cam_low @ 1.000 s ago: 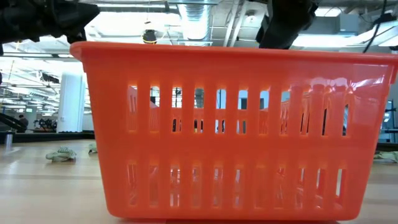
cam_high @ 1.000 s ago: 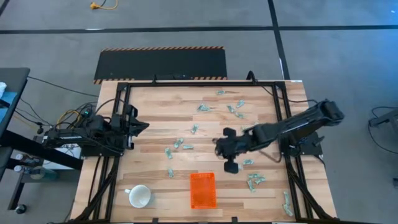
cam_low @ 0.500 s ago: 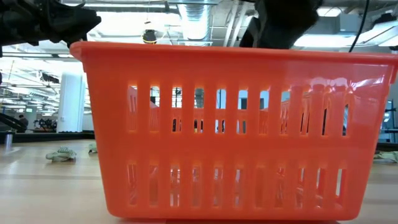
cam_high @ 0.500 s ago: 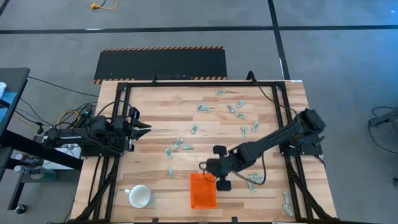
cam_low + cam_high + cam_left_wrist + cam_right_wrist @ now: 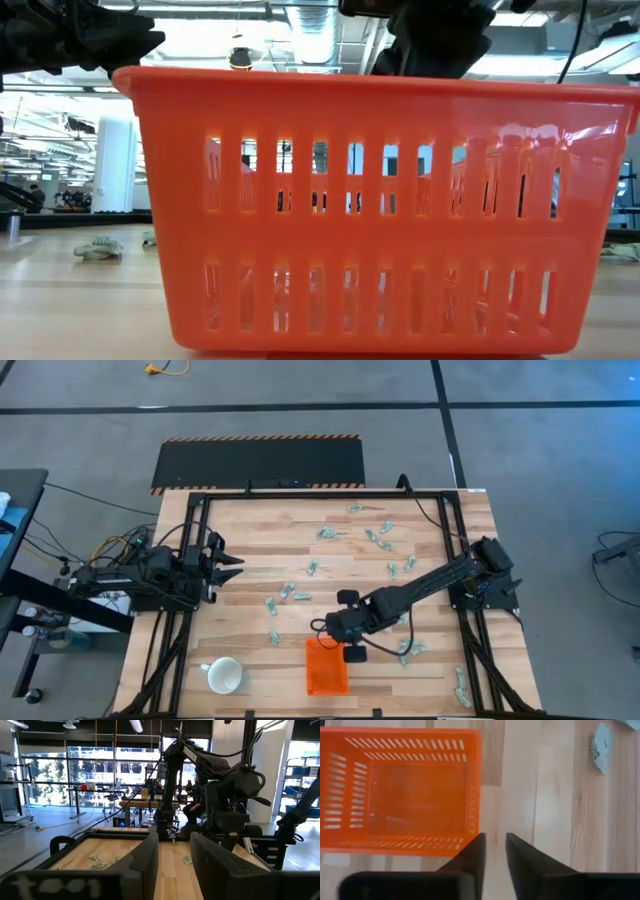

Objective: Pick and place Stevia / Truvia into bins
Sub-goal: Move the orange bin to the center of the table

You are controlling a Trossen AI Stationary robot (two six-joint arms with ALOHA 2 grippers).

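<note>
The orange bin [image 5: 326, 667] stands near the table's near edge and fills the low view [image 5: 370, 210]. Pale green Stevia sachets lie flat on the wood in several scattered groups: far right [image 5: 372, 532], middle [image 5: 290, 595] and near right [image 5: 410, 650]. My right gripper [image 5: 322, 628] hovers just past the bin's far edge, pointing steeply down. In its wrist view its fingers [image 5: 495, 851] stand open with nothing between them, beside a corner of the bin [image 5: 400, 790]. My left gripper [image 5: 228, 560] waits at the table's left edge, open and empty [image 5: 174, 855].
A white mug [image 5: 225, 676] stands left of the bin near the near edge. Black frame rails [image 5: 455, 530] run along the table's sides and back. One sachet [image 5: 601, 754] lies on bare wood beyond my right gripper. Bare wood shows between the sachet groups.
My right gripper has swung toward the table's left and near edges and sunk, from over the table's middle to the bin's far edge. My left gripper has stayed in place and opened its fingers.
</note>
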